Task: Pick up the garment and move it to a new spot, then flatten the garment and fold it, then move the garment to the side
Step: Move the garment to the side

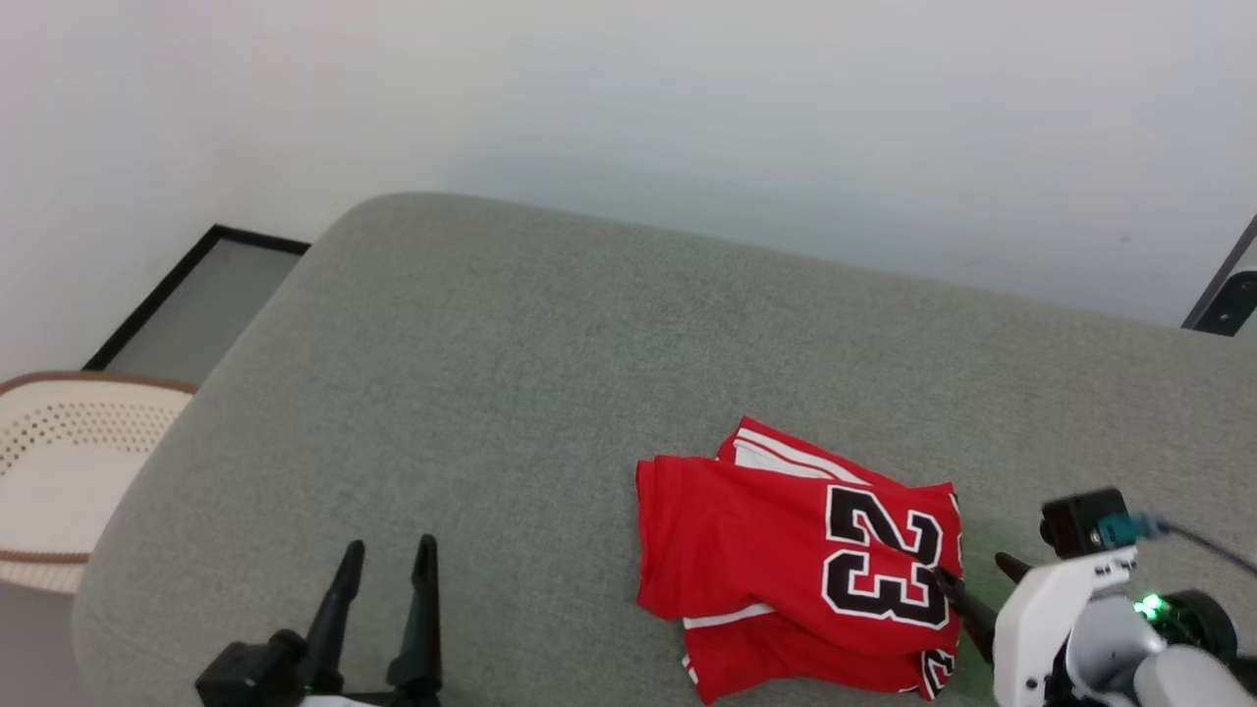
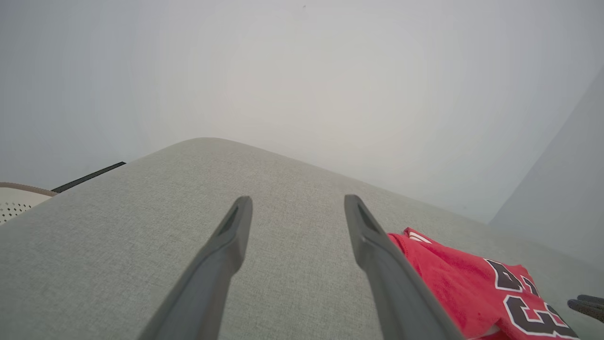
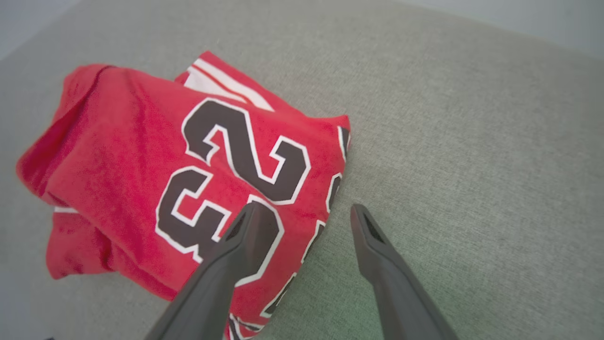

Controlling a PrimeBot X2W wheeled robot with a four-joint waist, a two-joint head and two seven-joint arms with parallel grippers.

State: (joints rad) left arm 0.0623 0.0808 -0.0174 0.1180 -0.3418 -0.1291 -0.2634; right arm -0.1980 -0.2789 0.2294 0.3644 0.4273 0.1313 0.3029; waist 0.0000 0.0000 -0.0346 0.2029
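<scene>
The garment [image 1: 795,560] is a red jersey with a black, white-outlined "23". It lies crumpled and partly doubled over on the grey cushion [image 1: 491,393], right of centre. My right gripper [image 1: 972,568] is open at the garment's right edge. In the right wrist view, the garment [image 3: 141,156] lies under one finger of my right gripper [image 3: 304,208], and the other finger is over bare fabric. My left gripper [image 1: 389,547] stands open over the cushion, well left of the garment. From the left wrist, my left gripper [image 2: 297,200] holds nothing and the garment [image 2: 453,278] shows at lower right.
A cream perforated basket [image 1: 59,462] stands on the floor left of the cushion. Black skirting runs along the foot of the wall behind it. A dark frame [image 1: 1223,285] shows at the far right. The cushion's rounded edge drops off on the left.
</scene>
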